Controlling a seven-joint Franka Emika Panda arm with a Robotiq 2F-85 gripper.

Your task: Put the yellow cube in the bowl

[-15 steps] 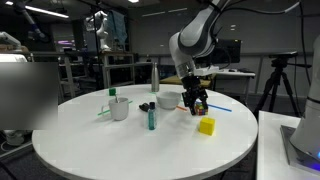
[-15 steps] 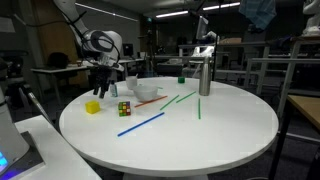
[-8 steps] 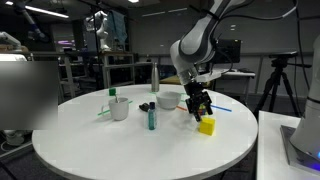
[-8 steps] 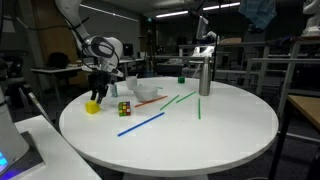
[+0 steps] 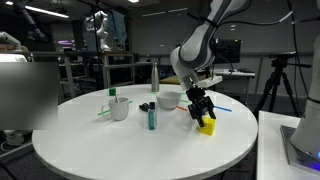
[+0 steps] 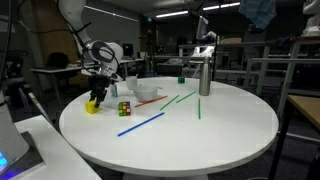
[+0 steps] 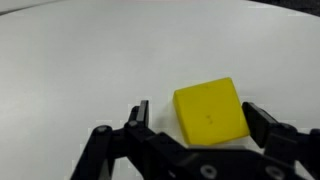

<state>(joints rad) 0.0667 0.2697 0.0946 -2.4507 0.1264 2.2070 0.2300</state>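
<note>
The yellow cube (image 7: 209, 112) lies on the white round table (image 5: 120, 140), between my open fingers in the wrist view. My gripper (image 7: 196, 118) straddles it with a gap only on the left. In both exterior views my gripper (image 5: 203, 112) (image 6: 97, 96) is low over the yellow cube (image 5: 207, 126) (image 6: 92, 107) near the table's edge. The white bowl (image 5: 169, 100) (image 6: 147, 90) stands a short way off toward the table's middle.
A multicoloured puzzle cube (image 6: 124, 108) lies next to the yellow one. A pale mug, a small teal bottle (image 5: 151, 119), a small dark object (image 5: 154, 78), coloured sticks (image 6: 140, 123) and a metal cylinder (image 6: 204, 75) are on the table.
My gripper has moved from beside the bowl toward the table's edge and come down over the yellow cube, fingers open around it.
</note>
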